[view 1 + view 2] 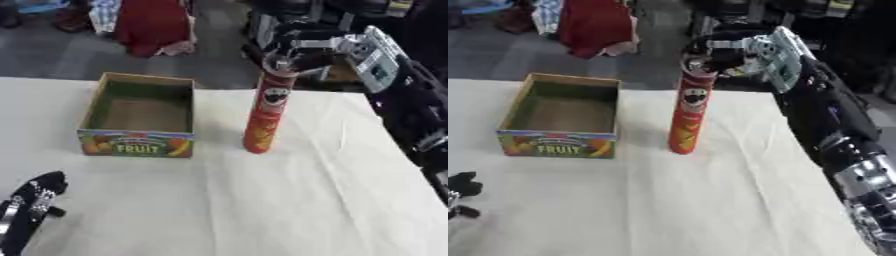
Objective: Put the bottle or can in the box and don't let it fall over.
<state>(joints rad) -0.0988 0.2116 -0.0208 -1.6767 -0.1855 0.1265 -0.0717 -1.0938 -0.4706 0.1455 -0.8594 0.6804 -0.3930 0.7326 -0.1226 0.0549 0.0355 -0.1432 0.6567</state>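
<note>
The table (306, 200), under a pale creased cloth, carries two items. The cardboard box (138, 117) sits left of centre, open at the top, nothing showing inside it. Its front panel bears coloured fruit pictures and the word "FRUIT". The tall red can (267, 112) stands upright on the cloth just right of the box, apart from it; a face emblem is printed on its upper half, and no brand wording can be read.

The right hand (302, 52) comes in from the upper right and sits at the top of the can, fingers spread at the rim and not gripping it. The can's base rests on the cloth.

The left hand (35, 200) lies idle at the lower left corner, fingers relaxed, touching nothing. The left eye view shows it with part of the forearm; the right eye view shows only dark fingertips at the edge, but more of the right arm's silver joints.
</note>
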